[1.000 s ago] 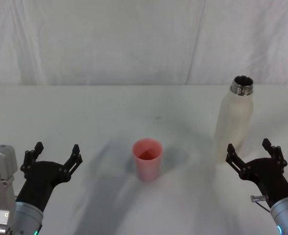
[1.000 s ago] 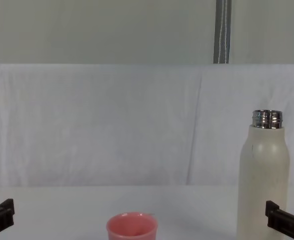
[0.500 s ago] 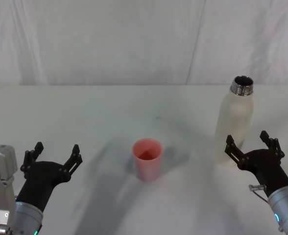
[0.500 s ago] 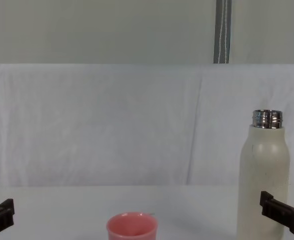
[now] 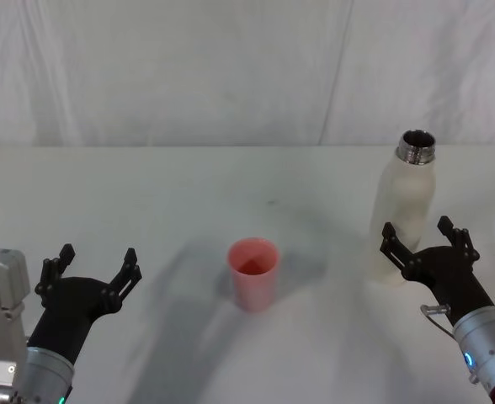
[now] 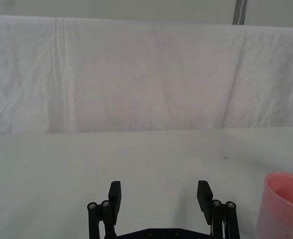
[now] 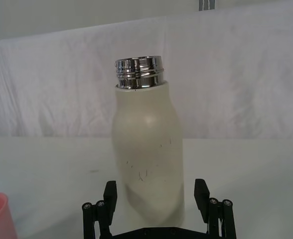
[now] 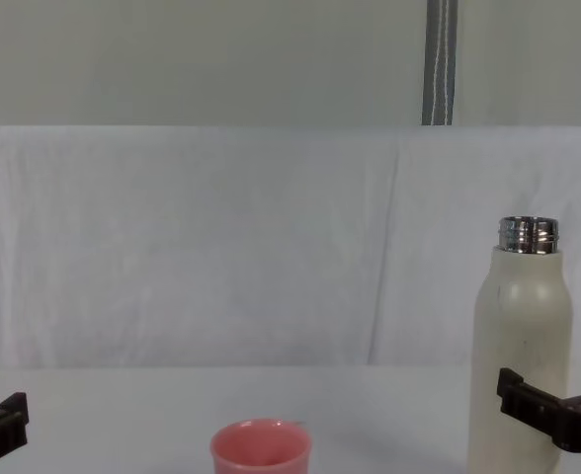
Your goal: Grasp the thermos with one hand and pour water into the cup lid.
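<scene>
Right claw at the thermos, not yet clamped

Head view: the thermos (image 5: 403, 215) stands upright at the worktop's (image 5: 146, 194) right; the right claw (image 5: 418, 242), fingers apart, sits just in front of its base, while the cup lid (image 5: 253, 273) stands centre and the left claw (image 5: 93, 268) is parked, fingers apart. Right wrist view: the upright body lies dead ahead between the fingers (image 7: 109, 191). Chest view: claw at lower body.

head: high, looks down | chest: low, level; both share thermos (image 5: 405, 210) | wrists: near, forward
</scene>
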You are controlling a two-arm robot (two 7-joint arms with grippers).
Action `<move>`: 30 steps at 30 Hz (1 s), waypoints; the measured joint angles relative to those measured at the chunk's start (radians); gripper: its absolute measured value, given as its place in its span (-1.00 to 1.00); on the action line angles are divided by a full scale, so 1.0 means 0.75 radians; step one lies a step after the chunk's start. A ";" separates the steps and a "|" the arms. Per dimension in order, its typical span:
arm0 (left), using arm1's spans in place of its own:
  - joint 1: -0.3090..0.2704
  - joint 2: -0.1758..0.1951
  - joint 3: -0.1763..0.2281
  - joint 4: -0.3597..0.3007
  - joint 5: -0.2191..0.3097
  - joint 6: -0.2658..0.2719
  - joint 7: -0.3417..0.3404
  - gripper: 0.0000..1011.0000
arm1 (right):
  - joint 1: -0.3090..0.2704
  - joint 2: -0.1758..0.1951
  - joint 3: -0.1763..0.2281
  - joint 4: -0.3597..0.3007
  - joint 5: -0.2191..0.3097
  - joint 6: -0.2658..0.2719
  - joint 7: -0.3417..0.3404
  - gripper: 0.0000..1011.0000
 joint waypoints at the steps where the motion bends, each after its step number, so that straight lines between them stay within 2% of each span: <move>1: 0.000 0.000 0.000 0.000 0.000 0.000 0.000 0.98 | 0.004 0.000 0.000 0.005 0.001 -0.001 0.001 0.98; 9: 0.000 0.000 0.000 0.000 0.000 0.000 0.000 0.98 | 0.054 -0.002 0.001 0.063 0.005 -0.007 0.011 0.98; 30: 0.000 0.000 0.000 0.000 0.000 0.000 0.000 0.98 | 0.124 0.002 -0.024 0.123 0.006 -0.009 0.029 0.98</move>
